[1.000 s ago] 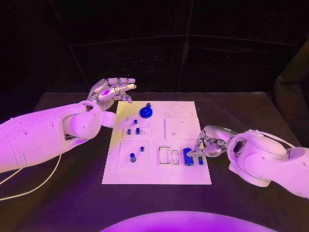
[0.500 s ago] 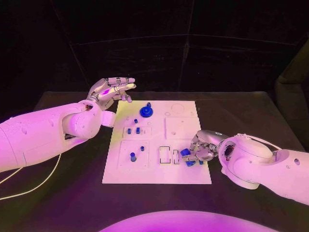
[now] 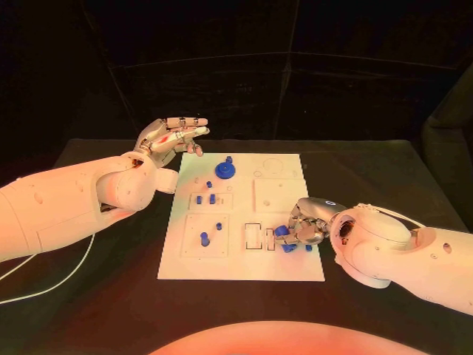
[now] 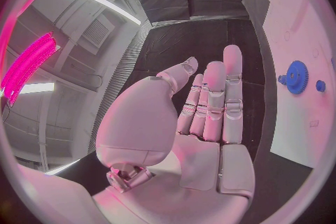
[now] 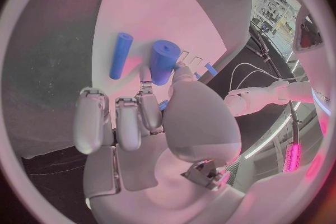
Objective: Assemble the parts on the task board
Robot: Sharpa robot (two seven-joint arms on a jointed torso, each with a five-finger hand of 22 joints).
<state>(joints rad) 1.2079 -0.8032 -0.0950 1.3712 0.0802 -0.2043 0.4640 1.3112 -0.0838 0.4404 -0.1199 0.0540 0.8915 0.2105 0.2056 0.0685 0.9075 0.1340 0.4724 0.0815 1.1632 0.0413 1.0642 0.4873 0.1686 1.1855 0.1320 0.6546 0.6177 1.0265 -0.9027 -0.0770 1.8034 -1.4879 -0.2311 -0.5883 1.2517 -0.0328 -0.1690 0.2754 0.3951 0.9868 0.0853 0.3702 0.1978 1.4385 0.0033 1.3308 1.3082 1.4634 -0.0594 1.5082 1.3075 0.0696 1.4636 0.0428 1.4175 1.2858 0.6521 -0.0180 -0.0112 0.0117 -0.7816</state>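
Observation:
The white task board (image 3: 279, 194) lies in the middle of the black table. My right hand (image 3: 309, 224) is low over its near right part and pinches a thick blue cylinder (image 3: 284, 232) (image 5: 164, 61) between thumb and a finger. A thinner blue cylinder (image 5: 120, 55) lies on the board beside it. A blue gear (image 3: 227, 171) (image 4: 297, 77) stands at the board's far end, and several small blue pegs (image 3: 204, 238) stand along its left side. My left hand (image 3: 173, 137) (image 4: 203, 117) hovers open beyond the board's far left corner, fingers straight and holding nothing.
Rectangular slots (image 3: 253, 235) are cut in the board just left of my right hand. A white cable (image 3: 45, 285) trails over the table at the near left. Dark curtains close the space behind the table.
My right hand has moved left along the board's near end and closed on the thick blue cylinder, which has shifted left and tilted. The left hand has stayed in place.

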